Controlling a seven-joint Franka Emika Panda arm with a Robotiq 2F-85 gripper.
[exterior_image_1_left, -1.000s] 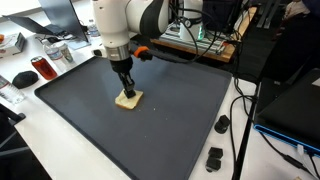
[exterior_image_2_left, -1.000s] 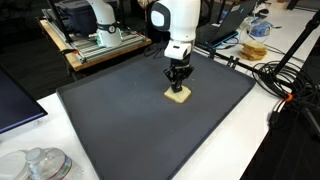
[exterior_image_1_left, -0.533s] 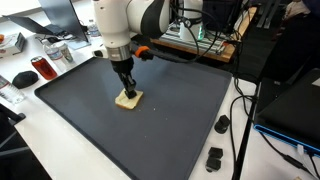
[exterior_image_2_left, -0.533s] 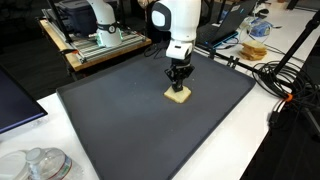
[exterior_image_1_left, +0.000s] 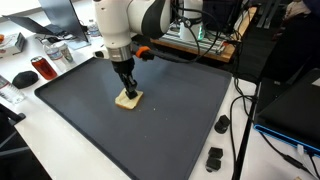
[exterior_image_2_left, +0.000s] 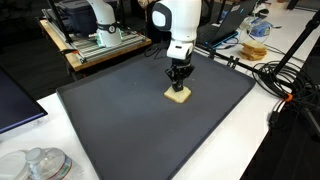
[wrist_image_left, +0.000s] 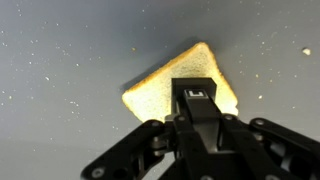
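A piece of toast-like bread (exterior_image_1_left: 129, 100) (exterior_image_2_left: 178, 96) lies flat on the dark mat (exterior_image_1_left: 160, 135) (exterior_image_2_left: 115, 120), a little towards its far side. My gripper (exterior_image_1_left: 127, 88) (exterior_image_2_left: 178, 84) points straight down over the bread, its tips at or just above the bread's top. In the wrist view the bread (wrist_image_left: 158, 88) shows pale with browned edges. There my gripper (wrist_image_left: 196, 96) covers its middle, jaws a little apart. Whether the tips touch the bread I cannot tell.
Beside the mat lie three small black parts (exterior_image_1_left: 222, 124) (exterior_image_1_left: 214, 158), a red can (exterior_image_1_left: 42, 68) and a black mouse (exterior_image_1_left: 22, 78). Cables (exterior_image_2_left: 285, 85), a jar (exterior_image_2_left: 257, 28), a glass lid (exterior_image_2_left: 40, 165) and another robot on a wooden stand (exterior_image_2_left: 100, 40) surround the mat.
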